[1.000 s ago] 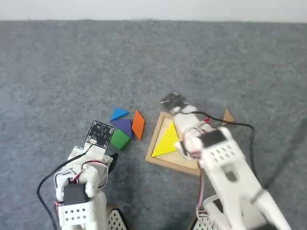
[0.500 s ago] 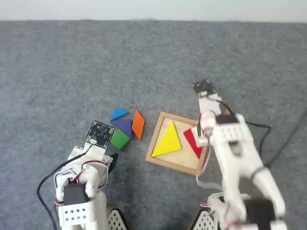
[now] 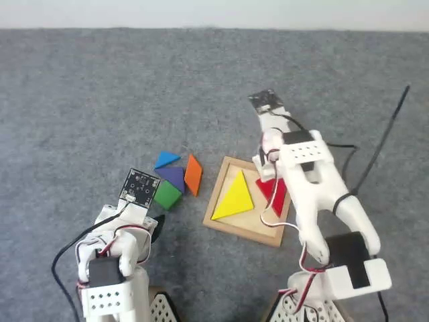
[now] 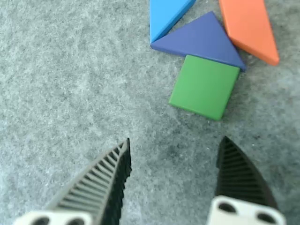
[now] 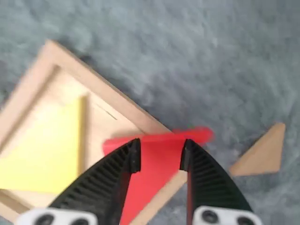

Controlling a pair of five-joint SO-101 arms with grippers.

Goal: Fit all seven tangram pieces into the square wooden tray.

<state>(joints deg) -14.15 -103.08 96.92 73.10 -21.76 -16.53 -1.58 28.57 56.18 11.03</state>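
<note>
Right gripper (image 5: 159, 153): jaws narrowly parted, pinching red triangle (image 5: 159, 143). Triangle is askew at right edge of tray (image 5: 112, 101), tip over rim; likely needs nudging flat beside yellow triangle (image 5: 47, 154). Left gripper (image 4: 173, 154): spread wide on tabletop before green square (image 4: 204, 86), probably next pick.

The square (image 4: 204, 86) is green, the parallelogram (image 4: 247, 29) orange (one blurred triangle (image 5: 260, 152) looks tan).

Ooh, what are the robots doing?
Two robot arms are doing a tangram puzzle. The right gripper holds the red triangle, which seems to overlap the rim of the wooden tray beside the yellow triangle. The left gripper hangs open near the green square, purple triangle, blue triangle and orange parallelogram.
</note>
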